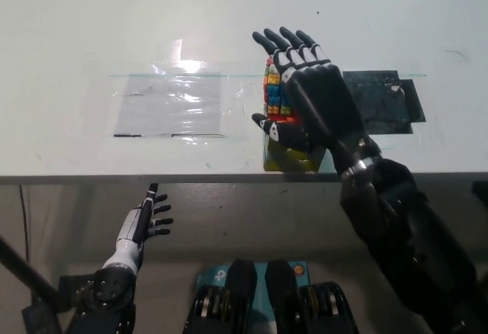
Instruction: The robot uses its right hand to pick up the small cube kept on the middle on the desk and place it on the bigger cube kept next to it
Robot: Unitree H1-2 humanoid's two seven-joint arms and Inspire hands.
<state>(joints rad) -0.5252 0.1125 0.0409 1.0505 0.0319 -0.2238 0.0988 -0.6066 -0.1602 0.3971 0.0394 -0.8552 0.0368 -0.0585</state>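
My black right hand (pixel 309 101) hangs open over both cubes, fingers spread and pointing away from me. Left of its palm shows a strip of the small multi-coloured cube (pixel 271 90). Below the thumb, the yellow-green side of the bigger cube (pixel 279 158) stands near the desk's front edge. The small cube's strip shows directly above the bigger one's, but the hand hides where they meet, so I cannot tell whether one rests on the other. Nothing is held. My white left hand (pixel 142 226) rests open at the lower left, below the desk's edge.
A clear plastic sheet (pixel 169 105) lies flat on the white desk (pixel 76 59) to the left of the cubes. A black patch (pixel 381 101) lies to the right of my right hand. The desk's front edge (pixel 152 176) runs across the picture.
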